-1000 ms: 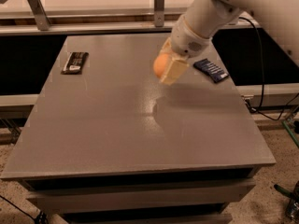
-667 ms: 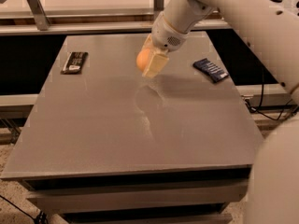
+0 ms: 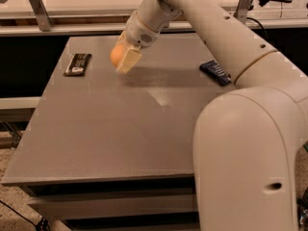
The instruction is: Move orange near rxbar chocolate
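Gripper [image 3: 124, 60] over the far left part of the grey tabletop [image 3: 110, 129], its jaws closed on the orange [image 3: 115, 56]. The held orange is near the rxbar chocolate [image 3: 78, 64], to its right and apart from it. 1 dark blue bar [image 3: 215, 73] lies well apart, far right.

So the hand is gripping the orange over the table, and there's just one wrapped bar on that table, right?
Not quite: the camera view shows two wrapped bars, the rxbar chocolate near one far corner of the table and a dark blue bar across from it. The rest holds: the hand grips the orange over the table.
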Robot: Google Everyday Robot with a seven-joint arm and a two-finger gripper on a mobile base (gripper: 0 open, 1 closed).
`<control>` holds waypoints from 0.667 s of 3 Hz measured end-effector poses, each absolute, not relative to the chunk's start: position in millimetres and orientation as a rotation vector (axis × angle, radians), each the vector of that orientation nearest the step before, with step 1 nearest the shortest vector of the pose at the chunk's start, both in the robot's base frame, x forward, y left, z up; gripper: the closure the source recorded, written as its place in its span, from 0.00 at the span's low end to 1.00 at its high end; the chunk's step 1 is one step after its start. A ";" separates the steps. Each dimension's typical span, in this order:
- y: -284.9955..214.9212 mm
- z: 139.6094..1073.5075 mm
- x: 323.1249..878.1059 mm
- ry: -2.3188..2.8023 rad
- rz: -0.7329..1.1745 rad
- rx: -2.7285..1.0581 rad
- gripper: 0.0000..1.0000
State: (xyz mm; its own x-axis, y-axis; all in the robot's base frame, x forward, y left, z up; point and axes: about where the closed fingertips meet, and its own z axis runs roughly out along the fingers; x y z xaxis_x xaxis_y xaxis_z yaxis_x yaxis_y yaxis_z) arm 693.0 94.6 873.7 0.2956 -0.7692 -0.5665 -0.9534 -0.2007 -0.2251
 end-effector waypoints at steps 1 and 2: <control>130.2 870.5 704.4 1.470 0.495 -2.043 1.00; 157.6 864.6 710.7 1.433 0.537 -2.052 1.00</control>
State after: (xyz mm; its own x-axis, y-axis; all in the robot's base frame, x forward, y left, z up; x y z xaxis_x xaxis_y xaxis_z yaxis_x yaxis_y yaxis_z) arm 710.7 157.6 864.6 0.3441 -0.7083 -0.6164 -0.9389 -0.2604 -0.2249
